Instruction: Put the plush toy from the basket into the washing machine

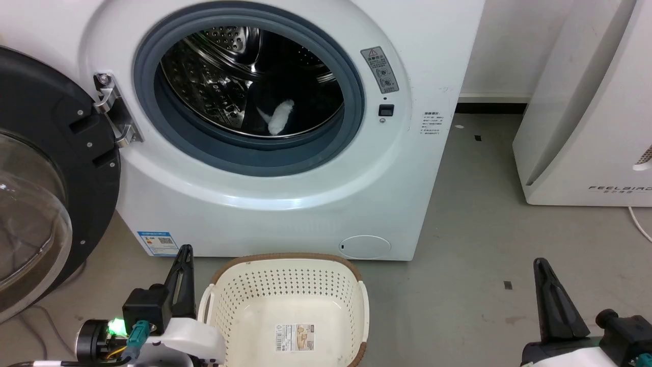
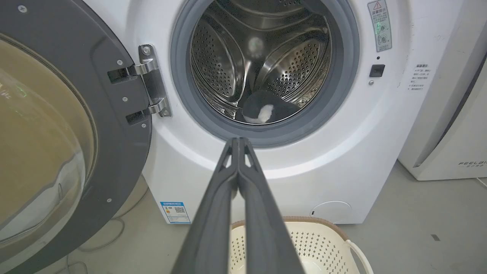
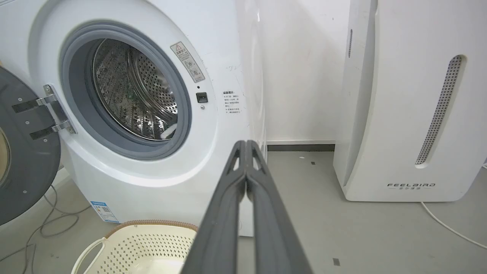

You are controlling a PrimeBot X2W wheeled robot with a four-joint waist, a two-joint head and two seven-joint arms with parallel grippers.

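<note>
The black plush toy (image 1: 272,114) with a white patch lies inside the steel drum of the white washing machine (image 1: 285,204), low behind the grey seal; the left wrist view also shows the plush toy (image 2: 264,110). The cream basket (image 1: 288,306) stands on the floor before the washer with only its label sticker inside. My left gripper (image 1: 184,251) is shut, beside the basket's left rim, holding nothing. My right gripper (image 1: 541,264) is shut over the floor at the lower right, holding nothing. In their wrist views the left gripper (image 2: 239,140) and right gripper (image 3: 246,142) show fingers pressed together.
The black-framed glass door (image 1: 41,178) stands swung open at the left. A white FEELBIRD appliance (image 1: 586,112) stands at the right with a cable on the floor. Grey floor (image 1: 484,229) lies between the two machines. Cables trail under the door in the right wrist view.
</note>
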